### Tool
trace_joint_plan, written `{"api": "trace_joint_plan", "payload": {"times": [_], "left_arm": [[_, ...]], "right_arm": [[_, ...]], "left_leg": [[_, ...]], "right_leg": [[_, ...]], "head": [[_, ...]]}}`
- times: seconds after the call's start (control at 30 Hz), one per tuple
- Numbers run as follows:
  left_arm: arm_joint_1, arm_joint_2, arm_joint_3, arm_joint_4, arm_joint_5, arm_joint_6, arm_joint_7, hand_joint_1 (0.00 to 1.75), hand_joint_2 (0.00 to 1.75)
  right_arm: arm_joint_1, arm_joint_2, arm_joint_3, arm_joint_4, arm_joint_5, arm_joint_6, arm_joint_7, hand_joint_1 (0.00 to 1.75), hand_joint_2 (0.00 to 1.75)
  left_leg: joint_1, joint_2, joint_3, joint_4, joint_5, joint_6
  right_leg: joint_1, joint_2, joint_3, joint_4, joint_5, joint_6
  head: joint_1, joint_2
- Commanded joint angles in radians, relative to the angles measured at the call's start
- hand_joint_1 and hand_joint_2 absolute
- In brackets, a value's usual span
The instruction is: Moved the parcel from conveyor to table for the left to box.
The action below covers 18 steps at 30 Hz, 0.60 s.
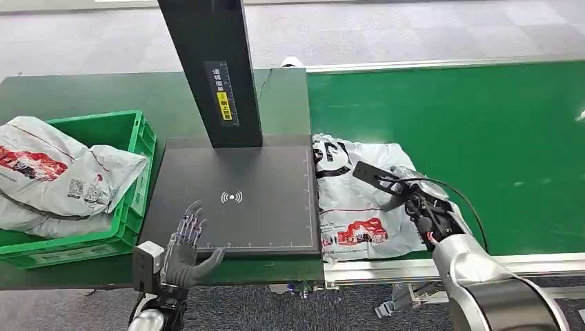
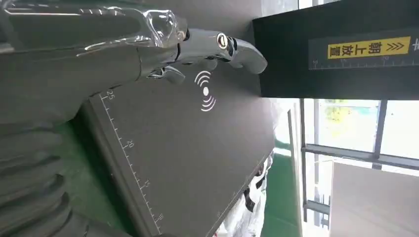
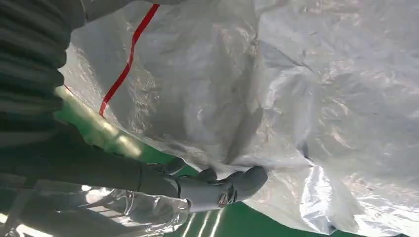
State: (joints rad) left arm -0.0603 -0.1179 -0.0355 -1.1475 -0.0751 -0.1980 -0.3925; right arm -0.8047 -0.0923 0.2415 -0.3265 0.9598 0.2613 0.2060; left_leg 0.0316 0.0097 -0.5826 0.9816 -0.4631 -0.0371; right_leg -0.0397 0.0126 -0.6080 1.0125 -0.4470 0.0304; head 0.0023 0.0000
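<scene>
Right hand (image 1: 414,200) on the parcel (image 1: 352,207)
Its fingers press the plastic, grip unclear; left hand (image 1: 187,241) fingers spread, empty, above the scanner pad (image 1: 241,200).

A crumpled white plastic mailer parcel (image 1: 359,203), printed with black lettering, thin red lines and a red graphic, is seen lying flat on the green conveyor belt (image 1: 483,138), at the belt's near left corner. Its left edge is pressed against the right edge of the black scanning platform (image 1: 234,200), and its near edge is close to the belt's silver front rail. The parcel's right side is partly covered by the robot's right hand (image 1: 414,196), whose fingertips are seen touching a fold of the wrinkled film in the right wrist view. The green plastic crate (image 1: 134,138), already loaded with similar grey-white bags (image 1: 62,176), is stationed at the table's left edge.
</scene>
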Motion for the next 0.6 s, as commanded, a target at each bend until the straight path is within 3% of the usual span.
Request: {"api": "trace_joint_plan", "payload": {"times": [0.03,0.37,0.4,0.43,0.6], "left_arm": [[-0.026,0.004,-0.021,0.062,0.000,0.003,0.002,0.00,1.75],[-0.025,0.005,-0.017,0.058,0.002,0.006,0.001,0.00,1.75],[-0.024,0.004,-0.016,0.058,0.002,0.007,0.001,0.00,1.75],[-0.023,0.004,-0.015,0.058,0.002,0.008,0.001,0.00,1.75],[-0.011,0.006,-0.012,0.046,-0.007,0.020,-0.001,0.00,1.75]], "right_arm": [[-0.051,0.001,-0.027,0.071,-0.004,0.008,0.004,0.00,1.75],[-0.054,0.001,-0.039,0.074,-0.010,0.023,0.005,0.02,1.75],[-0.057,0.002,-0.041,0.076,-0.010,0.028,0.007,0.47,1.75],[-0.061,0.004,-0.041,0.076,-0.010,0.031,0.008,1.40,1.75],[-0.070,0.014,-0.040,0.076,-0.005,0.034,0.002,1.54,1.75]], "left_leg": [[0.000,-0.002,0.002,-0.001,0.000,0.003],[-0.001,-0.001,0.001,-0.001,0.000,0.002],[-0.001,-0.001,0.001,0.000,0.000,0.002],[-0.001,-0.001,0.002,-0.001,-0.001,0.003],[-0.001,0.000,0.001,0.000,0.000,0.002]], "right_leg": [[0.000,-0.002,0.003,-0.001,-0.001,-0.003],[0.000,-0.001,0.001,0.000,0.000,-0.002],[0.000,-0.001,0.001,0.000,0.000,-0.002],[0.000,-0.002,0.003,-0.001,-0.001,-0.003],[0.000,-0.001,0.001,0.000,0.000,-0.002]], "head": [[0.000,0.000],[0.000,0.000],[0.000,0.000],[0.000,0.000],[0.000,0.000]]}}
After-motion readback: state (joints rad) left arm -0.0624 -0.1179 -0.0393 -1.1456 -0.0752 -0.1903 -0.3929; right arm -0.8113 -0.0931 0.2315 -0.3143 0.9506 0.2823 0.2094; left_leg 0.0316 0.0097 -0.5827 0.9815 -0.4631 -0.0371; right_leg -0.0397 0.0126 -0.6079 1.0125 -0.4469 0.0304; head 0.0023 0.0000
